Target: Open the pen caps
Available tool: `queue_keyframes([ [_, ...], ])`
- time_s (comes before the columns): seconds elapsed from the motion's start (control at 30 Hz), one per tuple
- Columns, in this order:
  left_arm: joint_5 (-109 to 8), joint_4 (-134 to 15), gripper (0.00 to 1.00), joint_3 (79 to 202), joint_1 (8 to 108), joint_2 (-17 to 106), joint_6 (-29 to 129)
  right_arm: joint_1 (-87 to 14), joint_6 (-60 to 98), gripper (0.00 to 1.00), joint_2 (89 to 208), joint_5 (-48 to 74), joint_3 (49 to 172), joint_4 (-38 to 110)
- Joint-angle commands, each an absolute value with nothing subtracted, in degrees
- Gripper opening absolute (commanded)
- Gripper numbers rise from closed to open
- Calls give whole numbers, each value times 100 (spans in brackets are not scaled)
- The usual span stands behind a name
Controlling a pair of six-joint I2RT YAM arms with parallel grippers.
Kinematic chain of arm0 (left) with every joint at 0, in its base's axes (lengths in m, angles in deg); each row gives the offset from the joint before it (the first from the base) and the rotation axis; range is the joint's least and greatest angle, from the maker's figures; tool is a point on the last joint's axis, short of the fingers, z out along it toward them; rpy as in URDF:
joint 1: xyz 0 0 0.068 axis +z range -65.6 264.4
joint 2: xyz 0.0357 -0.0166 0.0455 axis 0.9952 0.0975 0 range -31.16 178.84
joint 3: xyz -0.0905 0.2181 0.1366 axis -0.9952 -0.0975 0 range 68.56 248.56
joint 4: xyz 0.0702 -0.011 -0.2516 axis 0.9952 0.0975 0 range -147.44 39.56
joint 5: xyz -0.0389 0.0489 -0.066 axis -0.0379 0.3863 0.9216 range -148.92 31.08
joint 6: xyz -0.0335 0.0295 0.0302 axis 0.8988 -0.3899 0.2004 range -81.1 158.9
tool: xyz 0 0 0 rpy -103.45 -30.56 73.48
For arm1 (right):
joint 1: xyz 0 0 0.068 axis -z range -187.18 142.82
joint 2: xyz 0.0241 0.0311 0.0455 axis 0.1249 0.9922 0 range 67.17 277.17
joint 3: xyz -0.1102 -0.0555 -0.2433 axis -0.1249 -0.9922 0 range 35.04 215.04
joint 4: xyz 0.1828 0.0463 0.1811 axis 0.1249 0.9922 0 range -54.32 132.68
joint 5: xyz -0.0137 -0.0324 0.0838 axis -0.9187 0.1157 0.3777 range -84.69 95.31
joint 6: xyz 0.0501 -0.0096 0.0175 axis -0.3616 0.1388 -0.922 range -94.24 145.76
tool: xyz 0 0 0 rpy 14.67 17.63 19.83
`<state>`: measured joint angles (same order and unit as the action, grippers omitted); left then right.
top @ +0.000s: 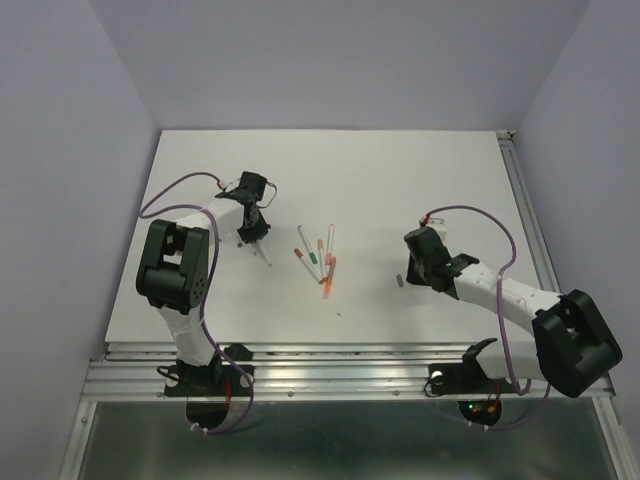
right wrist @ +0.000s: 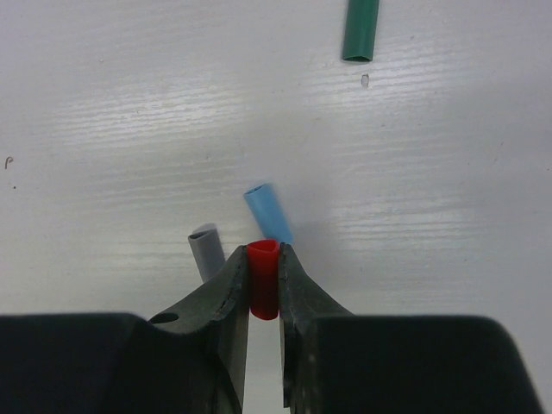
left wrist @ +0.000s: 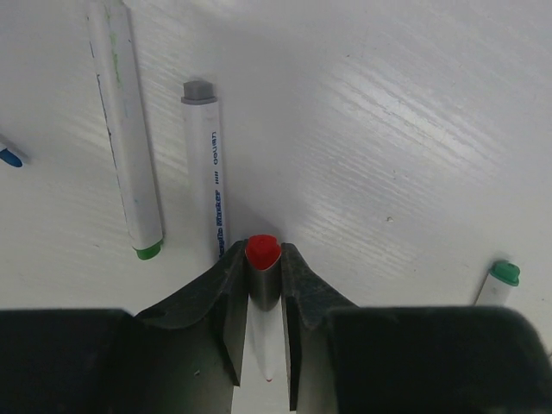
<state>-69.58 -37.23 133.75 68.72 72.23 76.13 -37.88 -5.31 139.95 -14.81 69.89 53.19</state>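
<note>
My left gripper (left wrist: pixel 263 261) is opening to let go of the red-ended rear of a white pen barrel (left wrist: pixel 263 252). The barrel's bare red tip (left wrist: pixel 270 377) points back under the wrist. In the top view this gripper (top: pixel 254 228) is at the left of the table. My right gripper (right wrist: pixel 263 259) is shut on a red pen cap (right wrist: pixel 263 285) just above the table, at the right in the top view (top: pixel 413 268). A blue cap (right wrist: pixel 269 213), a grey cap (right wrist: pixel 205 252) and a green cap (right wrist: pixel 360 30) lie loose on the table ahead of it.
Several pens (top: pixel 320 260) lie in a loose cluster at the table's middle. Ahead of the left gripper lie a grey-ended pen (left wrist: pixel 207 172), a green-ended pen (left wrist: pixel 128 129) and another green-ended pen (left wrist: pixel 500 278) at the right. A metal rail (top: pixel 530 230) runs along the right edge.
</note>
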Motion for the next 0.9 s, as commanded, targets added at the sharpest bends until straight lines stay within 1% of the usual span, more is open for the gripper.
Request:
queue_keyframes([
  [0.0, -7114, -3626, 31, 13492, 6885, 7106, 7494, -3741, -421, 12, 14030, -1500, 7187, 5115],
  [0.1, -7070, -3643, 41, 13483, 6893, 6992, 7485, -3750, -412, 14, 14039, -1333, 7152, 5062],
  [0.17, -6983, -3635, 50, 13492, 6885, 6948, 7450, -3741, -430, 16, 14039, -1298, 7134, 5036],
  [0.4, -6719, -3652, 60, 13518, 6867, 6684, 7388, -3750, -579, 25, 14021, -1289, 7125, 5132],
  [0.6, -6569, -3643, 63, 13422, 6770, 6254, 7423, -3741, -658, 33, 13898, -1236, 7099, 5167],
  [0.67, -6534, -3643, 67, 13351, 6735, 6087, 7441, -3732, -667, 36, 13846, -1201, 7107, 5193],
  [0.73, -6490, -3626, 68, 13281, 6700, 5920, 7467, -3741, -685, 37, 13819, -1140, 7107, 5237],
  [0.8, -6420, -3635, 70, 13167, 6665, 5753, 7511, -3732, -702, 42, 13758, -1043, 7107, 5264],
  [0.87, -6289, -3643, 77, 13097, 6604, 5639, 7529, -3741, -668, 44, 13661, -964, 7107, 5264],
])
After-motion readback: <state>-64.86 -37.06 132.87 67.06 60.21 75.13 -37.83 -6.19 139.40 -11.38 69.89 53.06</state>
